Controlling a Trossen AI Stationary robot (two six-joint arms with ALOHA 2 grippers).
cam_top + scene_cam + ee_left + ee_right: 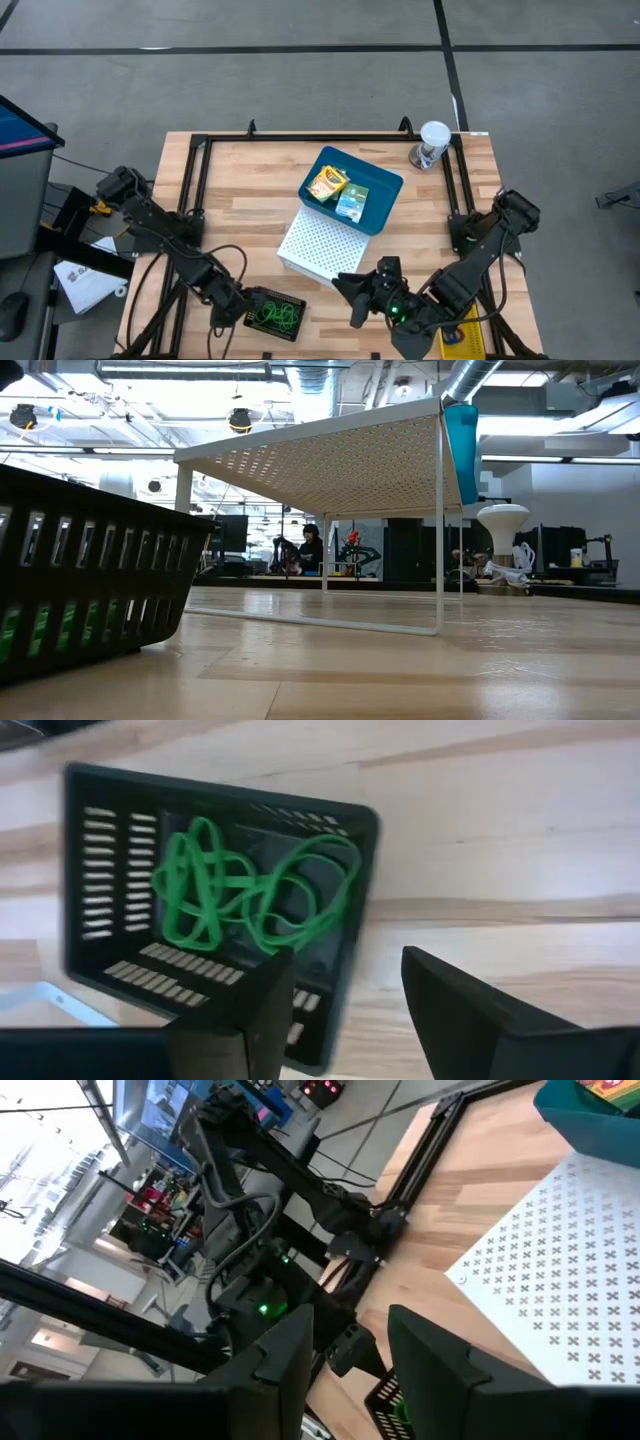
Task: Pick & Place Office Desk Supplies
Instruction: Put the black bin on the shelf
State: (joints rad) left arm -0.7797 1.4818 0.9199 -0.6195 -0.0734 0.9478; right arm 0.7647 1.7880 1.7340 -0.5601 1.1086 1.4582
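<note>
A black slotted basket [274,314] stands at the table's near edge, with a tangle of green rubber-band loops [250,890] lying on its floor. My left gripper [238,306] hovers open above the basket's left corner [345,1010]; one finger is over the basket's rim, the other over bare wood. A yellow-orange crayon box [326,183] and a green card box [352,203] lie in a blue bin [385,205] on top of a white perforated stand [322,248]. My right gripper [348,298] is raised near that stand's near corner, open with nothing in it [350,1350].
A clear cup with a white lid [432,145] stands at the far right corner. A black frame [195,190] runs along the table's left, far and right edges. Bare wood lies between the basket and the white stand [330,460]. A person sits in the room beyond [310,545].
</note>
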